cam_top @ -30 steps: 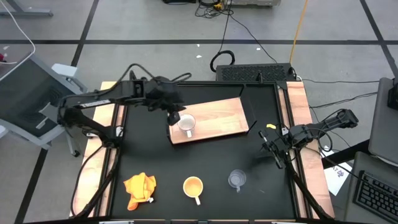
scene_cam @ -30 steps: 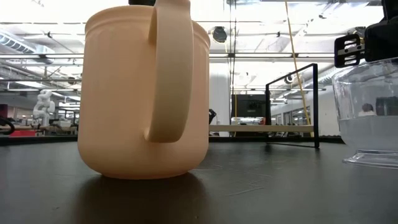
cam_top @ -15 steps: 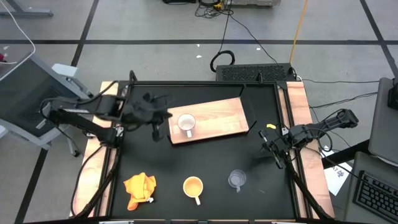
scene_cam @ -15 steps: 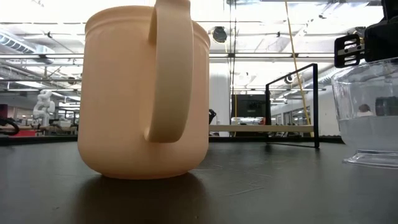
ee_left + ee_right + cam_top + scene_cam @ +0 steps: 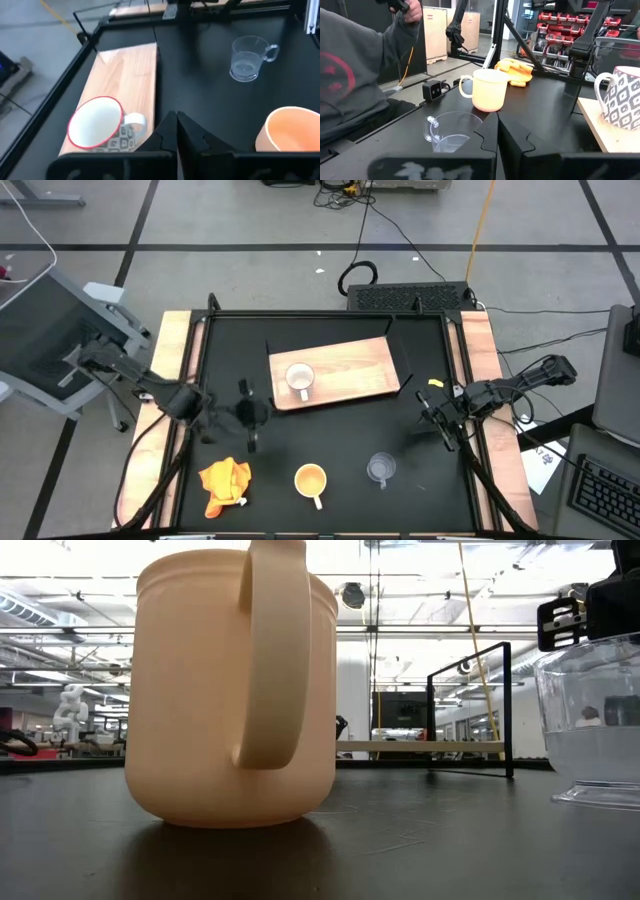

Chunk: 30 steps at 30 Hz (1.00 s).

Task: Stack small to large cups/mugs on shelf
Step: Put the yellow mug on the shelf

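The shelf (image 5: 345, 370) is a light wooden board raised above the black table. The white cup (image 5: 299, 379) stands upright on its left end and also shows in the left wrist view (image 5: 97, 131). The yellow-orange cup (image 5: 311, 480) and the clear glass cup (image 5: 380, 469) stand upright on the table near its front edge. My left gripper (image 5: 258, 414) hovers shut just left of the shelf's near-left corner, holding nothing; its fingers (image 5: 176, 127) point along the board. My right gripper (image 5: 432, 418) waits shut at the right edge.
An orange-yellow cloth (image 5: 224, 483) lies crumpled at the near left. A black wire frame (image 5: 400, 350) stands at the shelf's right end. A person's grey sleeve (image 5: 350, 80) shows beyond the table in the right wrist view.
My left gripper has drawn away from the white cup, going off the shelf toward the table's left and near edges and sinking a little. The white cup has stayed upright on the board.
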{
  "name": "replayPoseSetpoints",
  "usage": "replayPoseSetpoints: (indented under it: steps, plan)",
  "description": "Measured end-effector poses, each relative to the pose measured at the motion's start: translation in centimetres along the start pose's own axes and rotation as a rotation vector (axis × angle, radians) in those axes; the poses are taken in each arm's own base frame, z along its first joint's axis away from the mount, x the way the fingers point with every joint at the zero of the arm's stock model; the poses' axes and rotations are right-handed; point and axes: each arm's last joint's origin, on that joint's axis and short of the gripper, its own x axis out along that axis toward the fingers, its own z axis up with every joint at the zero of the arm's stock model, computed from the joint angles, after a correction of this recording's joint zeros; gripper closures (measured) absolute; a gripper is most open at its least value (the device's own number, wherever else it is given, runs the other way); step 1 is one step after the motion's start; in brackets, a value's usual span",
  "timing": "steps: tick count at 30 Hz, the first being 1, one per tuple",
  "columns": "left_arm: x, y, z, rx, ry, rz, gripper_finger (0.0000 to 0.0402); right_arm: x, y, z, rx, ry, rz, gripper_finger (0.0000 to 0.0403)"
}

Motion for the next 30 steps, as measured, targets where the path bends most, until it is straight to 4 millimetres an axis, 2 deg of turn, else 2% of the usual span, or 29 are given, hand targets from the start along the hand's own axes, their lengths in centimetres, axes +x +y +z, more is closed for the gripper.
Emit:
replayPoseSetpoints:
  steps: [4, 8, 16, 20, 23, 26, 30]
  plan:
    - [-0.1, 0.1, -3.0, -0.004, -0.017, 0.052, 0.0401, 0.0, 0.0, 0.0, -0.001, -0.003, 0.000, 0.0403]
    - [-0.8, 1.1, -5.0, -0.124, -0.077, 0.055, 0.0401, 0.0, 0.0, 0.0, 0.003, -0.004, 0.000, 0.0403]
    - [-0.5, 2.3, -9.3, -0.118, -0.263, -0.035, 0.0401, 0.0, 0.0, 0.0, 0.002, -0.004, 0.000, 0.0403]
    - [0.1, 2.7, -11.3, -0.163, -0.357, -0.184, 0.0401, 0.0, 0.0, 0.1, -0.001, -0.010, 0.000, 0.0403]
    - [0.5, 2.7, -12.4, -0.131, -0.432, -0.251, 0.0401, 0.0, 0.0, 0.1, -0.004, -0.015, -0.001, 0.0403]
    - [0.9, 2.9, -13.5, -0.106, -0.481, -0.246, 0.0401, 0.0, 0.0, 0.1, -0.006, -0.015, 0.000, 0.0403]
    - [1.4, 2.8, -13.7, -0.093, -0.524, -0.278, 0.0401, 0.0, 0.0, 0.1, -0.006, -0.015, 0.000, 0.0403]
